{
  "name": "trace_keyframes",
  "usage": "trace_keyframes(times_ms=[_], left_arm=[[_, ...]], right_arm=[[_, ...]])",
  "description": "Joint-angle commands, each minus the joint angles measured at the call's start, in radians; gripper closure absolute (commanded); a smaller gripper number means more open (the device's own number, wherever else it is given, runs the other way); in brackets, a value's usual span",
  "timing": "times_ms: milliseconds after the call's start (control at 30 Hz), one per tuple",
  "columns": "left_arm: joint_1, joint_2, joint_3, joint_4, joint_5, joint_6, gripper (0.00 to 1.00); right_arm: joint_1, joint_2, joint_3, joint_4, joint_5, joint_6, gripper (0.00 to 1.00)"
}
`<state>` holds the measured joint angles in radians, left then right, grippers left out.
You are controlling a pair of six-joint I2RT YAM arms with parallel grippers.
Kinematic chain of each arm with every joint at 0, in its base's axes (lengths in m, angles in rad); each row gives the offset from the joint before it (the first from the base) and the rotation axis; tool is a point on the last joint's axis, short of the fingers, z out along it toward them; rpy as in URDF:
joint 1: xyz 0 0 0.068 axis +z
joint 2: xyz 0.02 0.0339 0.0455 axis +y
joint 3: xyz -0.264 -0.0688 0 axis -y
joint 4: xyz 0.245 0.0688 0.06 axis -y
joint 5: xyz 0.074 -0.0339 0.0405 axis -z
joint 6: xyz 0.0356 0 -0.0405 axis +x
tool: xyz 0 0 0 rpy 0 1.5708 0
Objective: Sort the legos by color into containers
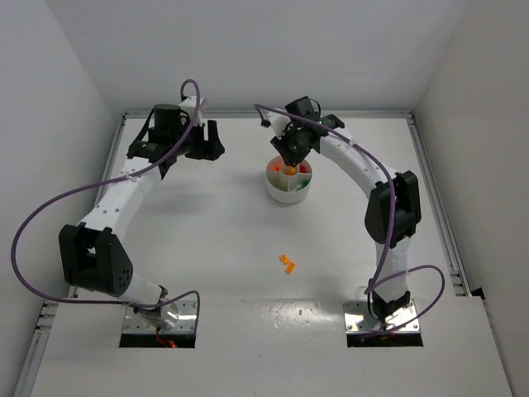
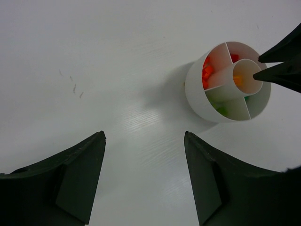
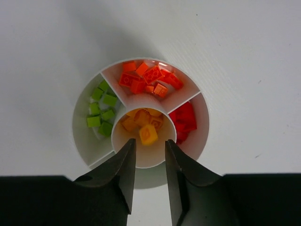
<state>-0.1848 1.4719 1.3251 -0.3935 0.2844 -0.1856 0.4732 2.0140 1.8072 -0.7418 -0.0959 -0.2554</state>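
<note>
Over the central cup [image 3: 150,162] of the white dish [image 3: 80,127], our right gripper [image 3: 149,142] hangs slightly parted and empty, our left gripper [image 2: 143,179] open too, and we judge the loose orange legos [image 1: 287,263] on the table [image 1: 207,248] light, hard, slick, best pinched across flat sides.

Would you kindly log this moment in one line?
right claw: open above centre cup | left claw: open, empty | orange legos loose on table

The white tabletop [image 1: 207,248] carried a small round white dish [image 1: 281,195] toward its far side. Well apart from it, toward the near side, lay a loose cluster of orange legos [image 1: 288,264], perhaps two or three bricks.
</note>
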Motion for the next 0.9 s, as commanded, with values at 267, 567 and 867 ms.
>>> trace_keyframes(times_ms=[267,567,867], left_arm=[[-0.079,-0.044,-0.064,0.038,0.125,0.133,0.26],[-0.477,-0.136,-0.343,-0.002,0.136,0.334,0.34],[-0.663,0.045,-0.273,-0.159,0.206,0.655,0.40]], right_arm=[[-0.027,-0.050,0.040,0.028,-0.005,0.037,0.57],[-0.258,-0.098,-0.081,0.027,-0.051,0.212,0.61],[-0.360,-0.181,-0.236,0.045,-0.143,0.239,0.63]])
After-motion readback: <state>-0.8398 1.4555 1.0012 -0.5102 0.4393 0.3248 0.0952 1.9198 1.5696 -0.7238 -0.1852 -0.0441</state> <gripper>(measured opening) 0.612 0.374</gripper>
